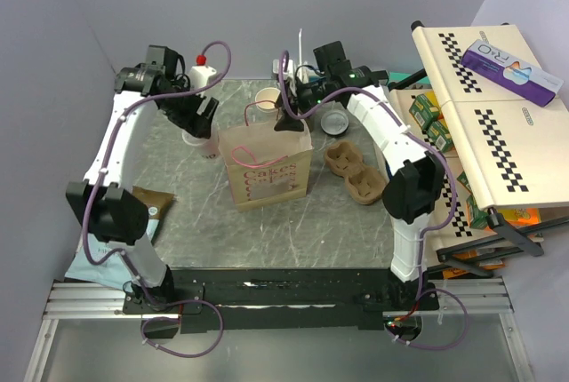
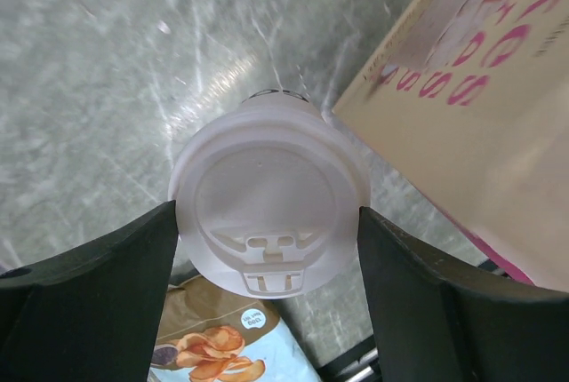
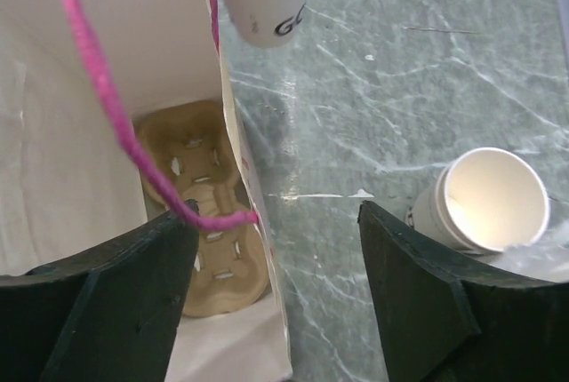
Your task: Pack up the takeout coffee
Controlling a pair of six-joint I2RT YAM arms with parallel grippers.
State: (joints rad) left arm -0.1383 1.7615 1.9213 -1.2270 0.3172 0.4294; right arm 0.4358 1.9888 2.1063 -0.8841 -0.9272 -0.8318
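Observation:
The takeout coffee [image 2: 267, 191], a white paper cup with a white plastic lid, sits between my left gripper's [image 2: 268, 222] fingers, which press on both sides of the lid. It hangs left of the brown paper bag [image 1: 267, 169]; from the right wrist its base [image 3: 262, 0] shows above the table. My right gripper [image 3: 276, 213] is open and straddles the bag's wall [image 3: 253, 249], one finger inside. The pink handle [image 3: 107, 115] lies across that fingertip. A cardboard cup tray [image 3: 200, 213] lies in the bag.
An open, lidless paper cup [image 1: 267, 98] stands behind the bag. A round white lid [image 1: 336, 122] and another cardboard tray [image 1: 354, 171] lie to its right. Further off are a chips bag [image 1: 147, 209] front left, a straw cup [image 1: 302, 69] at the back and a rack [image 1: 480, 107] on the right.

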